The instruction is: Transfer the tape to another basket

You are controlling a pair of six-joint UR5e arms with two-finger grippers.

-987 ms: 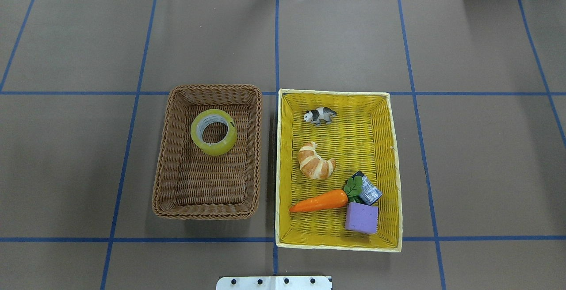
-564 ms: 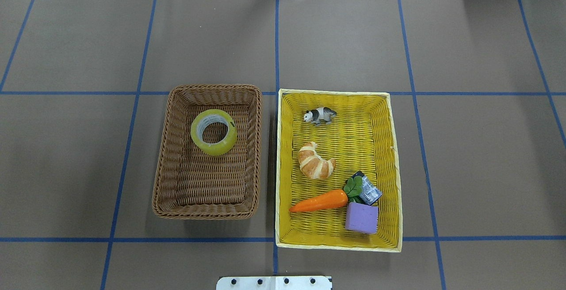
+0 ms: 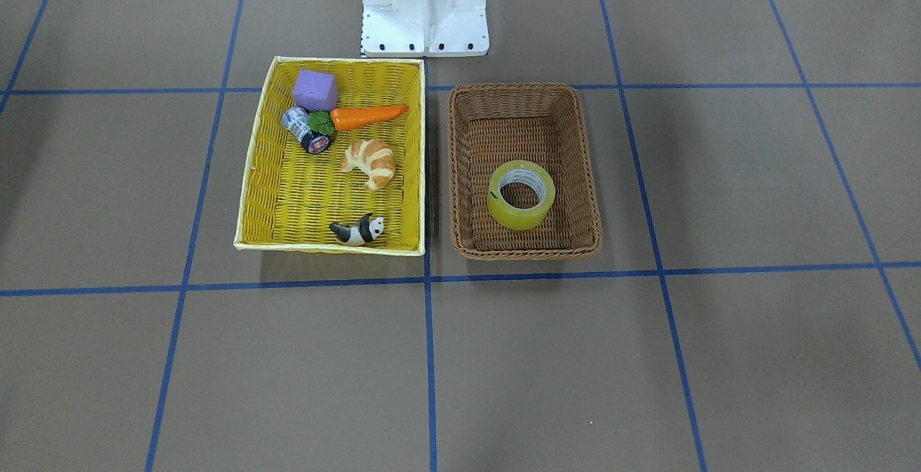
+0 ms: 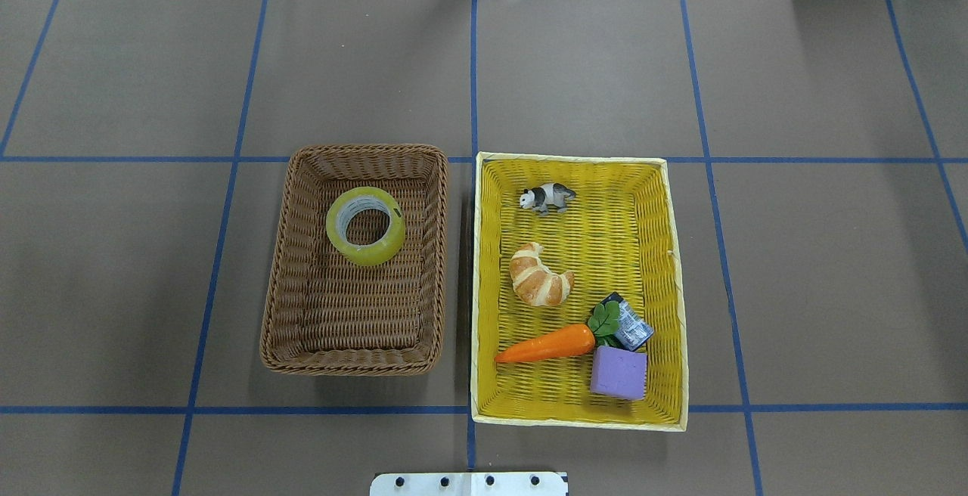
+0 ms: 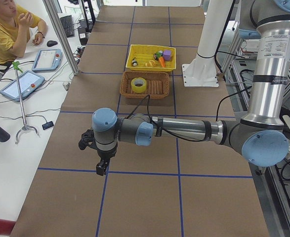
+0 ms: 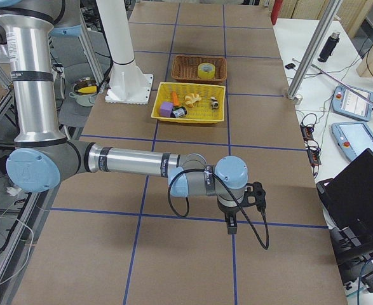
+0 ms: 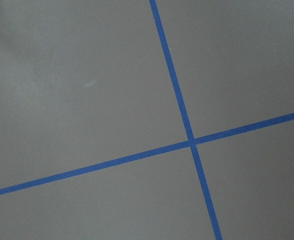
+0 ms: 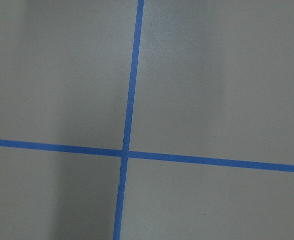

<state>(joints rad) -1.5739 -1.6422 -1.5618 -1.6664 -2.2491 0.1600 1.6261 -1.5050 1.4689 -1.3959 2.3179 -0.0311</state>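
The tape (image 4: 370, 255), a yellow translucent roll with a white core, lies flat in the far half of the brown wicker basket (image 4: 352, 364). It also shows in the front view (image 3: 519, 219), inside that basket (image 3: 525, 250). Neither gripper shows in the overhead or front view. In the left side view my left gripper (image 5: 101, 168) hangs over bare table far from the baskets. In the right side view my right gripper (image 6: 230, 225) does the same at the other end. I cannot tell if either is open or shut. Both wrist views show only table and blue lines.
The larger yellow basket (image 4: 578, 420) stands right beside the brown one. It holds a panda figure (image 4: 547, 197), a croissant (image 4: 538, 277), a carrot (image 4: 546, 344), a purple block (image 4: 618, 372) and a small cylinder (image 4: 631, 328). An operator (image 5: 6, 29) sits at a side desk.
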